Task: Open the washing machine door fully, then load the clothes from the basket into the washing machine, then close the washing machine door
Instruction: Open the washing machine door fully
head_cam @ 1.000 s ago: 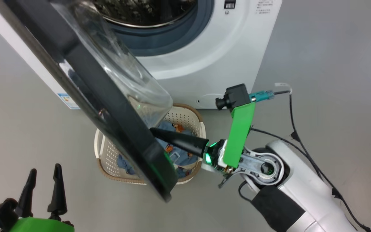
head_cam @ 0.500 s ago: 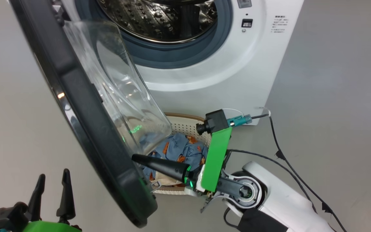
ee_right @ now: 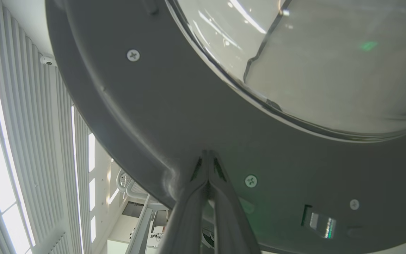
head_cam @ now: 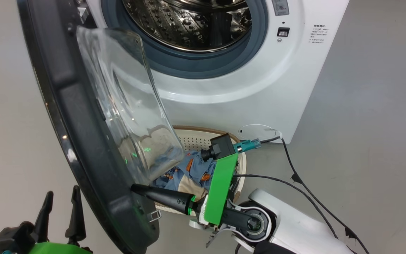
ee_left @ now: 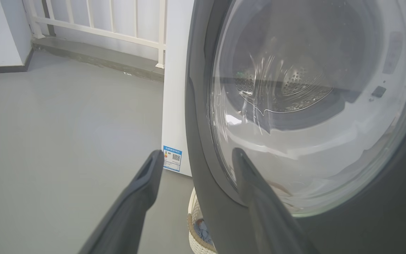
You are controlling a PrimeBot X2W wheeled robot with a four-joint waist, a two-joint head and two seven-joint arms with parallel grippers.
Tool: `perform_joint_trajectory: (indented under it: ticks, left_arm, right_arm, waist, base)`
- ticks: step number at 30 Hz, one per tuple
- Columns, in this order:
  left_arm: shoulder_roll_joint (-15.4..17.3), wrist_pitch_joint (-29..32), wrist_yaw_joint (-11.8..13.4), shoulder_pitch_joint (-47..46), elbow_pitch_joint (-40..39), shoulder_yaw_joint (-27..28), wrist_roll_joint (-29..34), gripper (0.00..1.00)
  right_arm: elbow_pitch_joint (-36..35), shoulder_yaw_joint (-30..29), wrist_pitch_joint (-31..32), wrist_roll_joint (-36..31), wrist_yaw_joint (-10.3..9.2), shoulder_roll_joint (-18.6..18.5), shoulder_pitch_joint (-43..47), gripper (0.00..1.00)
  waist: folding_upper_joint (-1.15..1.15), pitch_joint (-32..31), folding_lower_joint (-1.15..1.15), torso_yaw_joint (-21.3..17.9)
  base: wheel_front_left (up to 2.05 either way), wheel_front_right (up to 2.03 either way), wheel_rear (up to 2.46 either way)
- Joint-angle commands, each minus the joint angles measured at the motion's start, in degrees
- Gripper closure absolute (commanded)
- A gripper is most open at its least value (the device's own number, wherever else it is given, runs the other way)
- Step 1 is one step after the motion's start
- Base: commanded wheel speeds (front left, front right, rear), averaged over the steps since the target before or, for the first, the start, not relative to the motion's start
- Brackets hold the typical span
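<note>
Door-opening step, I judge: my right gripper (ee_right: 208, 155), pinched shut and empty, has its tips against the door (ee_right: 146, 116) just ahead; next I'd push it wider.

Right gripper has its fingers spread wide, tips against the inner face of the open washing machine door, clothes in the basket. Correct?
No: the right gripper is shut, fingers pressed together, as the right wrist view shows. Its tips do meet the inner face of the open washing machine door, and the clothes lie in the basket.
</note>
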Motion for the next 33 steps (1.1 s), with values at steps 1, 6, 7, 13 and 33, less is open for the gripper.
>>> perform_joint_trajectory:
  ticks: [1,6,7,13,33]
  left_arm:
    - [0.96,-0.37,-0.09,0.19,-1.17,2.15,0.63,0.00]
    - [1.35,-0.37,-0.09,0.57,-1.18,3.22,0.53,0.00]
    - [1.39,-0.37,-0.09,0.71,-1.24,3.56,0.53,0.00]
    - [1.47,-0.37,-0.09,1.80,-1.49,5.47,1.25,0.00]
    - [1.77,-0.37,-0.09,6.53,-3.14,10.21,2.93,0.00]
  right_arm:
    - [-1.65,0.60,-0.74,0.51,0.17,2.26,-0.47,1.00]
    - [-2.32,-0.33,-3.18,-1.83,0.17,2.26,-0.30,1.00]
    - [-2.51,-0.66,-4.00,-2.78,0.17,2.26,-0.11,0.96]
    - [-3.14,-2.58,-10.83,-11.77,0.17,1.85,1.50,0.03]
    - [-3.37,-26.62,-32.82,-56.73,0.17,-10.47,18.20,0.00]
  waist:
    - [0.00,-0.21,0.00,-0.15]
    - [0.00,-0.63,0.00,-1.14]
    - [0.00,-0.75,0.00,-1.47]
    - [0.00,-1.85,0.00,-3.27]
    - [0.00,-4.76,0.00,-8.49]
  base:
    - [0.00,0.00,0.00]
    - [0.00,0.00,0.00]
    - [0.00,0.00,0.00]
    - [0.00,0.00,0.00]
    - [0.00,0.00,0.00]
